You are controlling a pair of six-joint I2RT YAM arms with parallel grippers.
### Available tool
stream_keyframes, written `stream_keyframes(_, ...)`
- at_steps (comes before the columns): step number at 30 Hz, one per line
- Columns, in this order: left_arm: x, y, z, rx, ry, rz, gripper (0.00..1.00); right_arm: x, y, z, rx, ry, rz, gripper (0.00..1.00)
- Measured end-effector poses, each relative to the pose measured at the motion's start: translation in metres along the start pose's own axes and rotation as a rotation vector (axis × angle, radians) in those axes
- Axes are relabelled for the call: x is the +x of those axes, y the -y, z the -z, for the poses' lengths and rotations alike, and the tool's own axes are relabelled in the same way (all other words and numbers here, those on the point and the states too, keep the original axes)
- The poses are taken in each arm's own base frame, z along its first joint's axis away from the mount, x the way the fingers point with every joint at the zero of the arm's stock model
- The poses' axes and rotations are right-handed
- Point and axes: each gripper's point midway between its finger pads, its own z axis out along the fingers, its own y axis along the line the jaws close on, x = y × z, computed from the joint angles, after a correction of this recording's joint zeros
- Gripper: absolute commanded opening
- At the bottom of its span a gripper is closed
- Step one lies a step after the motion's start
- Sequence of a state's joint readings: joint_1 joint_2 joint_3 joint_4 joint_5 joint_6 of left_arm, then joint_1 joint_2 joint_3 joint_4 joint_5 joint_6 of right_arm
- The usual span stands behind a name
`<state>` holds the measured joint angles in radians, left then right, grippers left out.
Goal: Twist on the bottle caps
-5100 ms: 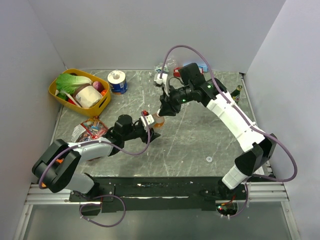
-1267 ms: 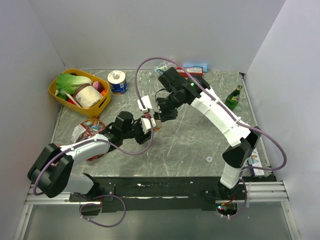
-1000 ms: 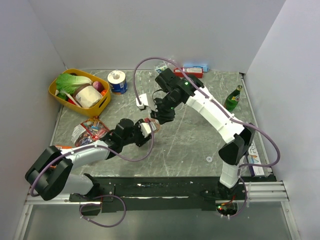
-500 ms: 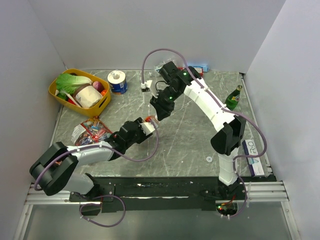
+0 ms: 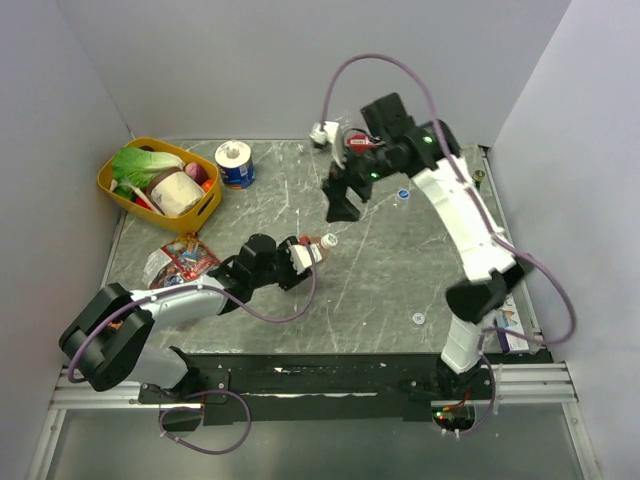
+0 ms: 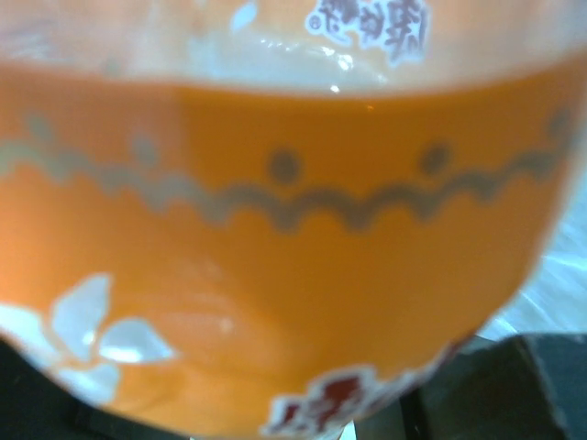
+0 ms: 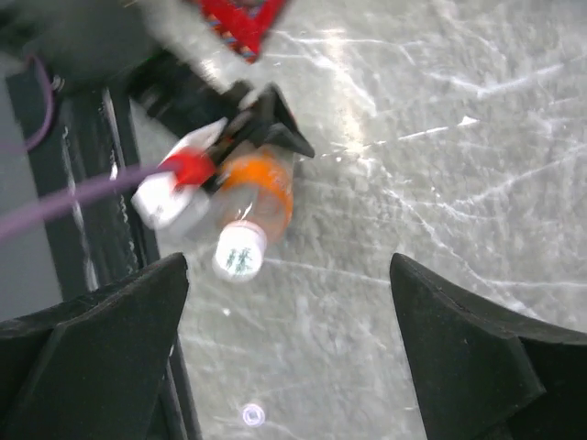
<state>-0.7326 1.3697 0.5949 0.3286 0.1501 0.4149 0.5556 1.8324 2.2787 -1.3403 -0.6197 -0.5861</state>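
Observation:
The orange drink bottle [image 5: 314,248] leans toward the right, held near the table's middle by my left gripper [image 5: 297,257], which is shut on its body. A white cap [image 5: 328,240] sits on its neck. In the left wrist view the orange bottle [image 6: 275,257] fills the frame and hides the fingers. My right gripper [image 5: 342,209] hangs open above and behind the bottle, apart from it. The right wrist view looks down between its wide fingers [image 7: 101,348] onto the bottle [image 7: 263,186] and its cap [image 7: 238,252]. A blue cap [image 5: 403,193] and a loose white cap [image 5: 417,318] lie on the table.
A yellow basket [image 5: 205,209] of groceries stands at the back left, with a blue-and-white can [image 5: 235,164] beside it. A snack bag [image 5: 180,258] lies behind my left arm. A green glass bottle [image 5: 478,178] shows behind my right arm. The loose white cap [image 7: 252,415] lies near the table's front edge.
My right gripper has opened, let go of the white cap and pulled up and back to the right. The cap stays on the bottle, which my left gripper still holds.

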Motion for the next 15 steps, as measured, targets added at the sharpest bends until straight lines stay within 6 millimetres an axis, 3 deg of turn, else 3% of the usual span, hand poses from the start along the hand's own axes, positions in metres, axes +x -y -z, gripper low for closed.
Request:
stream_keyframes(2,0.004,0.013,0.003,0.123,-0.001,0.007,0.01,0.004,-0.017,0.015,-0.027,0.027,0.089,0.83)
stream_keyframes(5,0.007,0.022,0.014,0.299,0.015,0.004,0.01,0.027,-0.054,0.029,-0.069,0.037,0.303,0.79)
stream_keyframes(7,0.002,0.022,0.022,0.388,0.029,-0.016,0.01,0.045,-0.083,0.032,-0.112,0.034,0.476,0.79)
stream_keyframes(10,-0.015,0.029,0.029,0.525,0.069,-0.066,0.01,0.063,-0.112,0.030,-0.164,0.039,0.680,0.79)
stream_keyframes(15,-0.017,0.047,0.038,0.676,0.080,-0.082,0.01,0.060,-0.118,0.012,-0.188,0.056,0.859,0.75)
